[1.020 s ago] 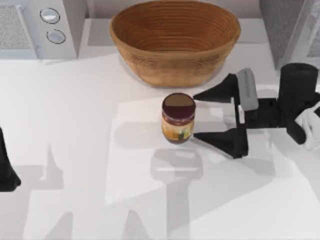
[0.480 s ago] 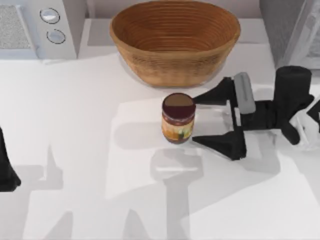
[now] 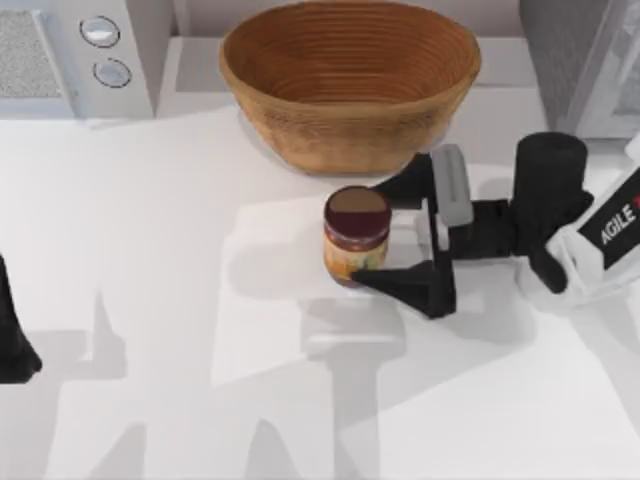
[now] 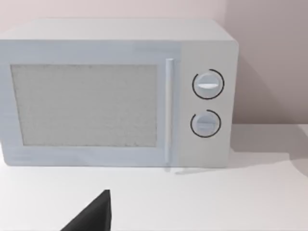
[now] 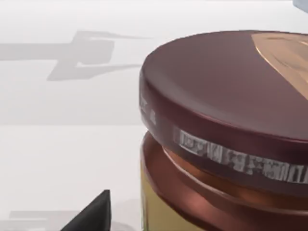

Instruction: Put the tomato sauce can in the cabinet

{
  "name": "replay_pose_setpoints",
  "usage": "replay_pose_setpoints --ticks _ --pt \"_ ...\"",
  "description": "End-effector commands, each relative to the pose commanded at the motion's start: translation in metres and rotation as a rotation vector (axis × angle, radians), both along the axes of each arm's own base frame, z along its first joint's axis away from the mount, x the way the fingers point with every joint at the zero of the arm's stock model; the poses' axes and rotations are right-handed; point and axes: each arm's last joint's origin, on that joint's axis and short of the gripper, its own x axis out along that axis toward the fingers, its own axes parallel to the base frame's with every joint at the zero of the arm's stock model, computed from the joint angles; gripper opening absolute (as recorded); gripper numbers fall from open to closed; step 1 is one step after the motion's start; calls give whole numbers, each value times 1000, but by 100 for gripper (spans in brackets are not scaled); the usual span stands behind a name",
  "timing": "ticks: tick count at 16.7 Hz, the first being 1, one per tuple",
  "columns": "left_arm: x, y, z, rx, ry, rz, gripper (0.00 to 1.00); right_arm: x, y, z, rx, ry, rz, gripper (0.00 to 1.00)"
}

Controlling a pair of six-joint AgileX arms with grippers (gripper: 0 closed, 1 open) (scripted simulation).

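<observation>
The tomato sauce can [image 3: 357,238] stands upright near the table's middle, with a maroon lid and a yellow label. My right gripper [image 3: 367,236] comes in from the right and is open, one finger on each side of the can, which sits between the tips. In the right wrist view the can's lid [image 5: 226,96] looms very close. The grey cabinet [image 3: 562,50] stands at the back right corner. My left gripper [image 3: 12,335] is parked at the table's left edge, open.
A woven basket [image 3: 350,80] sits just behind the can. A white microwave [image 3: 80,50] with two round knobs occupies the back left; it also faces the left wrist camera [image 4: 115,91]. Bare table lies in front of the can.
My right gripper has slid left toward the can, staying open; its fingers now flank the can instead of standing to its right. The can and left arm have not moved.
</observation>
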Motion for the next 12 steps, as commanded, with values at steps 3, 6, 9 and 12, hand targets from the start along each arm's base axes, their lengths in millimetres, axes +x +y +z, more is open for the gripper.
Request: replay_pose_setpoints --ticks 3,6,9,12 --pt "0 0 0 0 0 0 100 -2 26 -3 0 0 0 100" --pt "0 0 0 0 0 0 100 -3 27 -3 0 0 0 100" --pt "0 0 0 0 0 0 100 -3 27 -3 0 0 0 85" --pt "0 0 0 0 0 0 100 -3 27 -3 0 0 0 62"
